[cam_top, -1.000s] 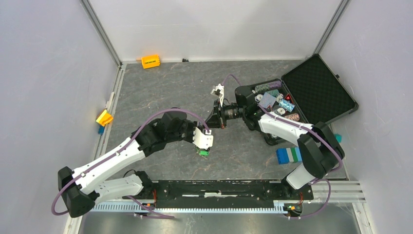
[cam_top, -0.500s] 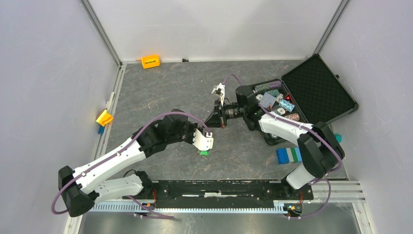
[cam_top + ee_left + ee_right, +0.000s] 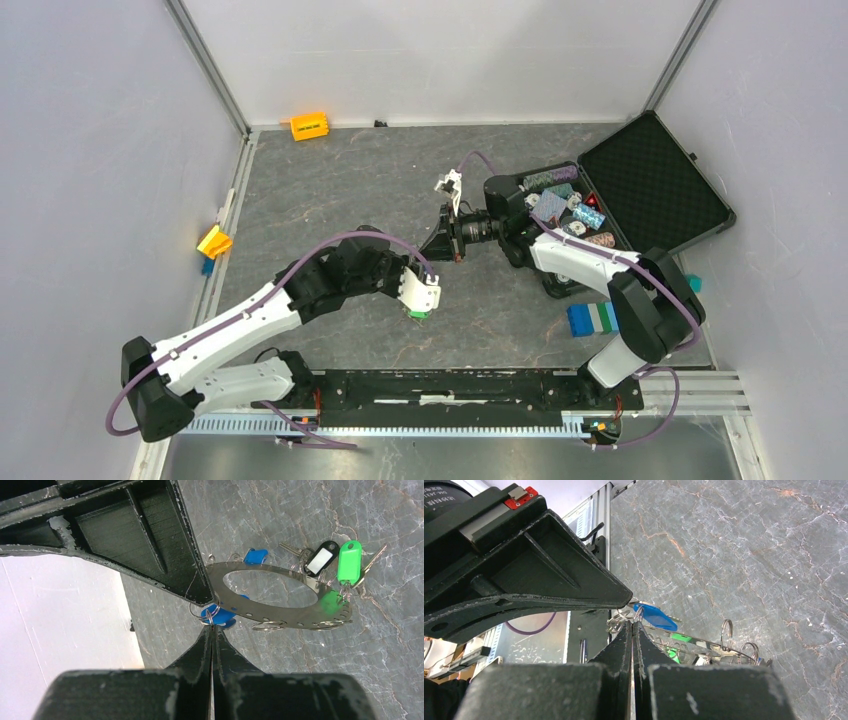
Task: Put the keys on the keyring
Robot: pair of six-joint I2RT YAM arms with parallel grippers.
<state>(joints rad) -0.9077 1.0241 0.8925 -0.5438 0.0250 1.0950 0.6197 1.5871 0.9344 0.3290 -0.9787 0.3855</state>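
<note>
Keyring carries green-tagged key, black-tagged key | right jaws clamp it, left jaws pinch blue-tagged key | threading apparently unfinished

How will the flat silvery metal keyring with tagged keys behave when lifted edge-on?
Probably stiff: the flat silvery metal keyring looks unbent though pinched only at one end. The nearer blue-tagged key and green-tagged key sit on loose wire rings, so they'll likely swing and shift the balance. Thin, smooth metal may slip.
</note>
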